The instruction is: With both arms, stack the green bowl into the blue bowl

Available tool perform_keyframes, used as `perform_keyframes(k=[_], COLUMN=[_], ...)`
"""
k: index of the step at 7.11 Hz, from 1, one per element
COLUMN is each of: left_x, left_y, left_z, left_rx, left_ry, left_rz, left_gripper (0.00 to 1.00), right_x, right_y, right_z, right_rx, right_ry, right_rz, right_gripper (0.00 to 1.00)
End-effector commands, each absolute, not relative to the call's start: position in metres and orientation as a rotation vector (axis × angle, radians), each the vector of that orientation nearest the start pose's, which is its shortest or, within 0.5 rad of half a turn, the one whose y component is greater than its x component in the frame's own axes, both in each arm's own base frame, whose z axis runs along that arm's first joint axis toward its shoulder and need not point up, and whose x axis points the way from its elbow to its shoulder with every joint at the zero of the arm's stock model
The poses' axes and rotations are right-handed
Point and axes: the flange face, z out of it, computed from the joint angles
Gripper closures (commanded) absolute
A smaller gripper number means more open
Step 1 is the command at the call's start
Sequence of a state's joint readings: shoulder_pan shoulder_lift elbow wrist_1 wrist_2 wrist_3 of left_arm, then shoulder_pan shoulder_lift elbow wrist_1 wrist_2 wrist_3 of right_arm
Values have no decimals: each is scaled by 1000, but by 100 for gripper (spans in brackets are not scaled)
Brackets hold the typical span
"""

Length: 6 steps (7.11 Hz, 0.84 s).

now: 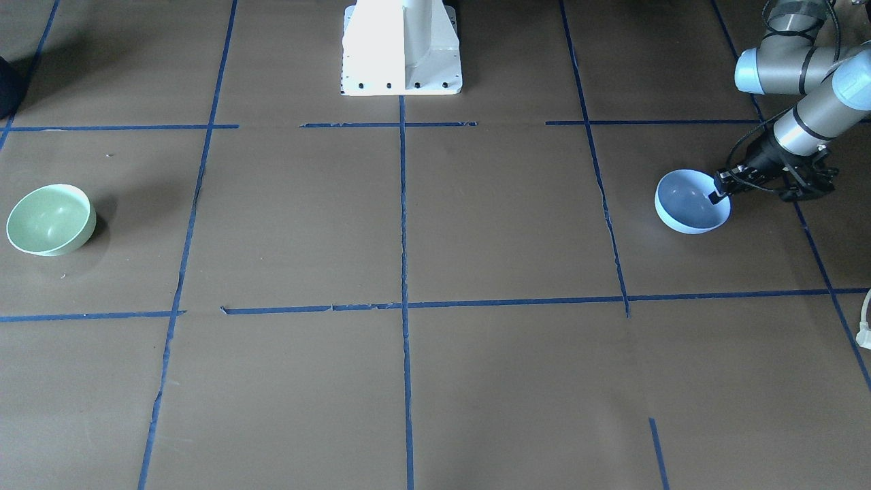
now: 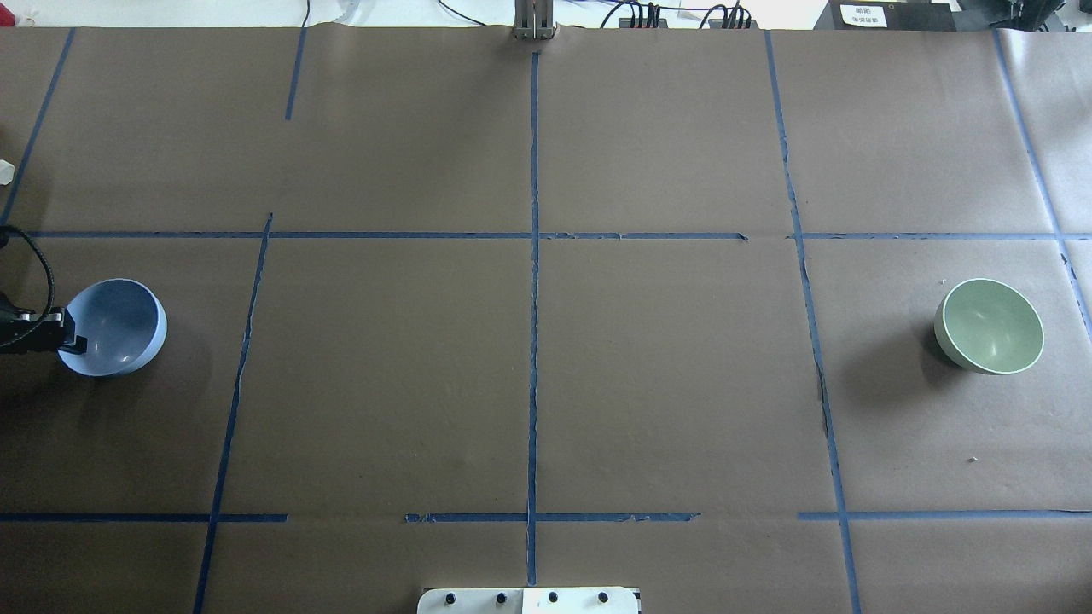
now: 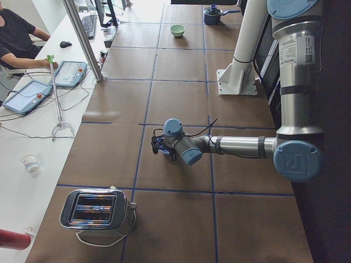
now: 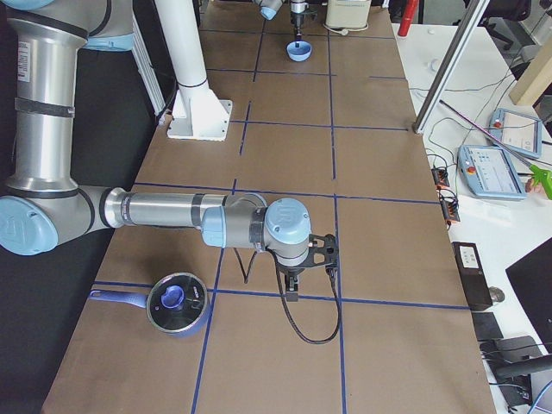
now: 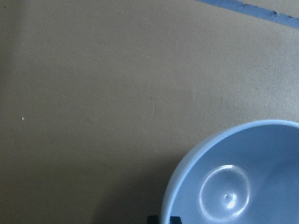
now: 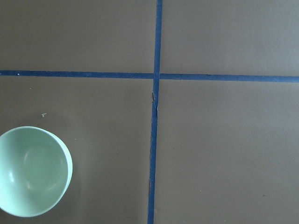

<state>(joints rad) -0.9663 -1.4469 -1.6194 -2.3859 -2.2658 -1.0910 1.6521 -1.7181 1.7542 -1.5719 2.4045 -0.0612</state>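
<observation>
While pinching blue bowl [image 1: 687, 204] rim with narrow left fingers [image 1: 720, 185], note green bowl [image 1: 49, 219] well apart from it across counter [image 1: 476, 238], nearer right arm [image 4: 172, 210]; right fingers [image 4: 291, 289] spread: yes.

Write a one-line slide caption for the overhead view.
Left tool at the rim of the blue bowl; green bowl sits alone, far right.

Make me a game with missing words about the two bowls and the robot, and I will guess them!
1. The left gripper is at the blue bowl's ___.
2. Inside the green bowl there is ___.
3. The tape lines across the table are coloured ___.

Missing words: rim; nothing; blue.
</observation>
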Motion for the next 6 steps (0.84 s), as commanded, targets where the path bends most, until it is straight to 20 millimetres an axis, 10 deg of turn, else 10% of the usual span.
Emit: perform_keyframes(k=[1, 3, 6], left_x=[218, 253, 422], left_y=[-428, -474, -470], left_z=[542, 463, 314], left_rx=[-84, -95, -175], left_ry=[1054, 1088, 1066], left_rz=[-216, -262, -309], left_gripper=[100, 100, 100], right_x=[94, 94, 93], right_y=[-426, -426, -428], right_z=[627, 614, 596], right_rx=[103, 123, 156], right_ry=[-829, -835, -848], right_rz=[0, -7, -24], right_gripper=[0, 0, 0])
